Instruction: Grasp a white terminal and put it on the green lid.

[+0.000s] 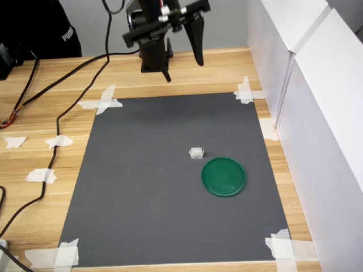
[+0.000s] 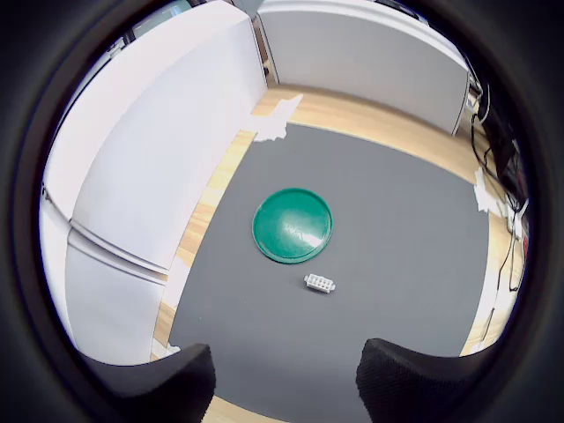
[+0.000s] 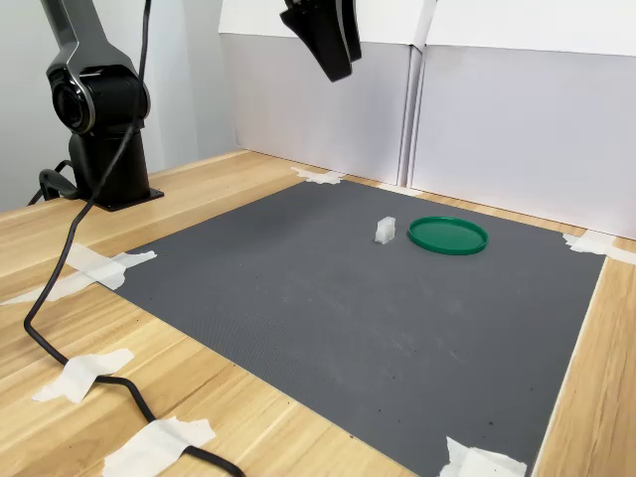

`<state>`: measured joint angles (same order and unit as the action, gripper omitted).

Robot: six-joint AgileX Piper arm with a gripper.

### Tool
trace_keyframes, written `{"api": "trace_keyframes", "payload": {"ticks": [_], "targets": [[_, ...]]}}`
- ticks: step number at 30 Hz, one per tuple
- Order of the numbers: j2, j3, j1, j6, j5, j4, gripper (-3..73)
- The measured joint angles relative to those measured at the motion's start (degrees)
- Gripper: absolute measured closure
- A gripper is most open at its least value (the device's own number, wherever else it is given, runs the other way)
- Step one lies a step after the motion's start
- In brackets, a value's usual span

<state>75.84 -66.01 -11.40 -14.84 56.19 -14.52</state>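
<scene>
The white terminal (image 1: 197,152) (image 2: 319,284) (image 3: 386,230) lies on the dark grey mat, a small ridged block just beside the green lid (image 1: 224,176) (image 2: 293,225) (image 3: 448,235) without touching it. The lid is a flat round dark-green disc with nothing on it. My gripper (image 1: 183,63) (image 2: 286,379) (image 3: 333,55) hangs high above the mat's far edge in the first exterior view, well away from both. Its two black fingers stand apart with nothing between them.
The grey mat (image 1: 142,187) is taped at its corners to a wooden table. White panels (image 1: 317,113) wall off the first exterior view's right side. Black cables (image 1: 62,107) and tape scraps lie on the wood at the first exterior view's left. The arm's base (image 3: 104,129) stands beyond the mat.
</scene>
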Motion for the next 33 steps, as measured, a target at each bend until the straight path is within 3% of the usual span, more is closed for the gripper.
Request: {"api": "trace_keyframes", "payload": {"ticks": [8, 18, 23, 27, 33], "targets": [[6.79, -3.12, -0.08, 3.60, -1.75, -0.32, 3.4], [13.18, -3.12, -0.08, 1.01, -4.49, 0.23, 4.2], [14.92, -3.12, -2.50, -0.28, -5.66, 0.49, 4.4], [15.49, -3.12, -3.52, 3.27, -7.45, -0.03, 4.6], [17.11, -3.12, -3.52, 4.85, -7.84, 2.93, 4.6]]}}
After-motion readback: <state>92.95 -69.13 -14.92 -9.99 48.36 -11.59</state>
